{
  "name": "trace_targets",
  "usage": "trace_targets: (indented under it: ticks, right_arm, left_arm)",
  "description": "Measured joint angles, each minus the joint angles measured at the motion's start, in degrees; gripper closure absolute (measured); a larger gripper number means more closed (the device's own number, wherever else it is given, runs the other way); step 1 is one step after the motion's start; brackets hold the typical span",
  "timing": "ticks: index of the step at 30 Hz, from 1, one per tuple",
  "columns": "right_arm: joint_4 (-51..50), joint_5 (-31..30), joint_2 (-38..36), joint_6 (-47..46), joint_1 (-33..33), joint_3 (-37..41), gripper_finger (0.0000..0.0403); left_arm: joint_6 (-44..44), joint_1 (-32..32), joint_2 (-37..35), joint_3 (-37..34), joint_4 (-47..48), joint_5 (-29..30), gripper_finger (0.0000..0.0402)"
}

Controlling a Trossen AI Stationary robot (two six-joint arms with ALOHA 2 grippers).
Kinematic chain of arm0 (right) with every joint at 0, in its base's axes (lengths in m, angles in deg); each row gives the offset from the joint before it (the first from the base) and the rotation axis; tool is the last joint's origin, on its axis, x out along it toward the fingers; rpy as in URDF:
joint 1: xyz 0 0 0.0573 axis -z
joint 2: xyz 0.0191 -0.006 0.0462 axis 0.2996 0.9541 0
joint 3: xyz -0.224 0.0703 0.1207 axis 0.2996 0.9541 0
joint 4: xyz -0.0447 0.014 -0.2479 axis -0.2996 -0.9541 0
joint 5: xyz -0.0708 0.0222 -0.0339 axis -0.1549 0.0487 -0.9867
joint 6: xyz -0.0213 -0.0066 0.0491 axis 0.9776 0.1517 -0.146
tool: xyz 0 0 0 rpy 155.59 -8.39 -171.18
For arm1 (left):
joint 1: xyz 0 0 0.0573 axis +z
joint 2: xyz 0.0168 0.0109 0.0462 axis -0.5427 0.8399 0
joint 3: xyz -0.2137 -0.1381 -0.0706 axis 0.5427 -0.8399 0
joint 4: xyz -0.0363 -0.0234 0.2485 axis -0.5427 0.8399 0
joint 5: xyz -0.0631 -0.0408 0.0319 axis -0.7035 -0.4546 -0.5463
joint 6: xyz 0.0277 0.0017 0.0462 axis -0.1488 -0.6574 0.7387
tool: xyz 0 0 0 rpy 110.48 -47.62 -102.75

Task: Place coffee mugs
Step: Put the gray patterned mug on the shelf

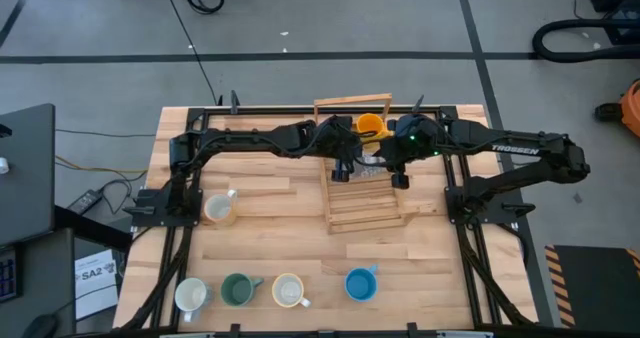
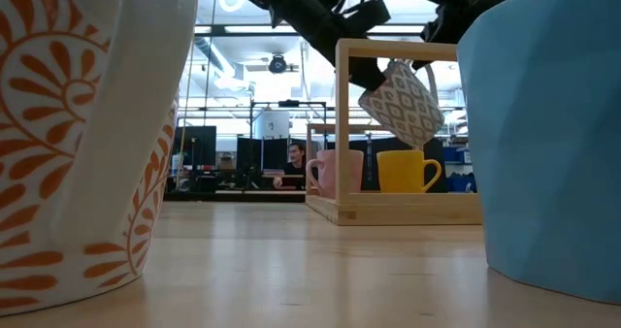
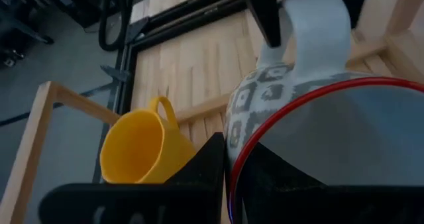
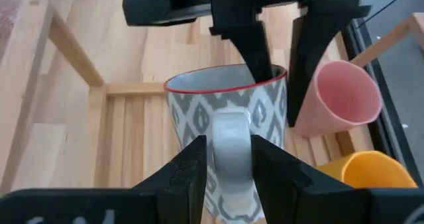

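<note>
A white mug with a grey diamond pattern and a red rim (image 4: 228,111) hangs tilted inside the wooden rack (image 1: 360,203), above a pink mug (image 2: 335,173) and a yellow mug (image 2: 408,171) that stand on the rack's floor. My left gripper (image 4: 283,95) comes from the table's left and is shut on the patterned mug's rim. My right gripper (image 4: 230,161) comes from the right and has the mug's handle between its fingers. My left gripper pinches the patterned mug's rim and wall (image 4: 281,85) about a quarter of the way round from the handle, one finger inside the mug and one outside. The fingers slant down from the table's left. The mug hangs clear of the rack floor, tilted (image 2: 403,105). My right gripper has the mug's handle (image 4: 230,141) between its two fingers (image 4: 192,174). They lie close against both flat sides of the handle and slant down from the table's right. Whether they press on the handle, I cannot tell.
Along the near edge stand a white mug (image 1: 190,295), a green mug (image 1: 238,289), a cream mug (image 1: 288,291) and a blue mug (image 1: 360,284). An orange-patterned mug (image 1: 218,210) stands at the left. The rack's upright frame (image 2: 342,124) rises around the held mug.
</note>
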Motion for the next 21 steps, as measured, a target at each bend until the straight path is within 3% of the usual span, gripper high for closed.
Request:
trace_targets:
  ticks: [8,14,21]
  right_arm:
    - [1.6,0.26,-0.81,-0.09,0.04,1.93,0.0288]
    - [3.0,0.52,-1.38,0.93,0.06,1.93,0.0324]
    - [3.03,0.62,-1.38,0.07,0.08,1.93,0.0325]
  left_arm:
    - [0.3,-0.56,0.0,0.0,-1.52,0.97,0.0363]
    - [0.28,-0.55,0.0,0.0,-1.27,0.76,0.0363]
    - [0.39,-0.55,0.0,0.0,-1.2,0.92,0.0358]
